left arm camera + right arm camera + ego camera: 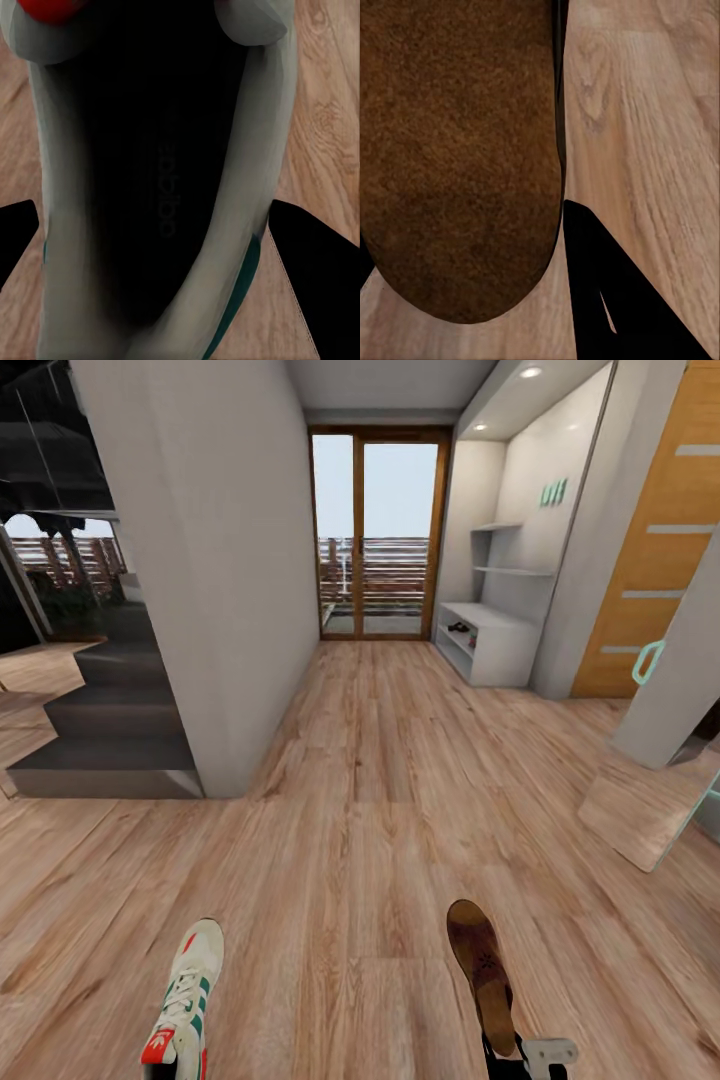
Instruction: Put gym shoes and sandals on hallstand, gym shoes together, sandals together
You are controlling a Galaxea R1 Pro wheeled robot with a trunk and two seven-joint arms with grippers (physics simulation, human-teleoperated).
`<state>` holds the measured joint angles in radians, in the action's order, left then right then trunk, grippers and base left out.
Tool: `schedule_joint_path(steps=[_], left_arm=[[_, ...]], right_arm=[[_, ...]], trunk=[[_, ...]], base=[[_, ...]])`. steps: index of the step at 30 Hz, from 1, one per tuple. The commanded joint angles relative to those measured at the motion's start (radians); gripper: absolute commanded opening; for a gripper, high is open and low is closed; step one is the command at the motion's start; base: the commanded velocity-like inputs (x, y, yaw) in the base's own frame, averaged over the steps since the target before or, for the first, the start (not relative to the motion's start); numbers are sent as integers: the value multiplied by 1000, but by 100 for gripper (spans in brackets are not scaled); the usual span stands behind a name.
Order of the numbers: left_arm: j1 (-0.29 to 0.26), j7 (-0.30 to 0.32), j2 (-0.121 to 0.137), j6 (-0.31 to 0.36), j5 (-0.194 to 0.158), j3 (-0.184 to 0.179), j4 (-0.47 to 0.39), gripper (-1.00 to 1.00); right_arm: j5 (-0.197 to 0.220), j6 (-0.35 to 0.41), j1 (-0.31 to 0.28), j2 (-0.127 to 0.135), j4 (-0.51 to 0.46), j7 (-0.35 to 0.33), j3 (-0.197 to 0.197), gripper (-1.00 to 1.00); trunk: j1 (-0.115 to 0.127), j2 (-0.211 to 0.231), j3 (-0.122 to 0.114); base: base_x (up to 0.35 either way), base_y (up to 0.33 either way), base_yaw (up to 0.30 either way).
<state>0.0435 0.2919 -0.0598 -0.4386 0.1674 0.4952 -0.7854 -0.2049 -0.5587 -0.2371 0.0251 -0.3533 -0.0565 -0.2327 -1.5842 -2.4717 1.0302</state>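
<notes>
Gym shoe (150, 195) clamped between left jaws, sandal (457, 157) between right jaws.

A cream-white gym shoe (161, 187) sits between the left gripper's (161, 247) black jaws, over wood-grain floor (330, 127).

Wood-plank corridor (380, 780), glass door (378, 535)

Right gripper (520, 1060): a black body at six o'clock with a pale grey bracket bearing small dark holes; matte black, wedge-shaped fingers (622, 300)
</notes>
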Motion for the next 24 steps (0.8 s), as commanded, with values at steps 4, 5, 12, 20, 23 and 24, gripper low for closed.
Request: schedule_joint_path(steps=[4,5,12,20,23,24], left_arm=[[-1,5,-2,-3,10,6,-2,-100],[-1,5,-2,-3,10,6,-2,-100],[-1,5,-2,-3,9,6,-2,-100],[-1,5,-2,-3,9,6,-2,-100],[-1,5,-2,-3,10,6,-2,-100],[-1,5,-2,-3,10,6,-2,-100]], right_arm=[[-2,-3,-1,-1,1,-6,-8,-100],[-3,-3,-1,-1,1,-6,-8,-100],[-3,-3,-1,-1,1,-6,-8,-100],[-3,-3,-1,-1,1,-7,-8,-100],[-3,-3,-1,-1,1,-8,-8,-100],[-3,-3,-1,-1,1,-7,-8,-100]], trunk=[[0,0,1],[0,0,1],[0,0,1],[0,0,1],[0,0,1],[0,0,1]], base=[[338,0,0],[338,0,0],[338,0,0],[338,0,0],[338,0,-31],[338,0,-147]])
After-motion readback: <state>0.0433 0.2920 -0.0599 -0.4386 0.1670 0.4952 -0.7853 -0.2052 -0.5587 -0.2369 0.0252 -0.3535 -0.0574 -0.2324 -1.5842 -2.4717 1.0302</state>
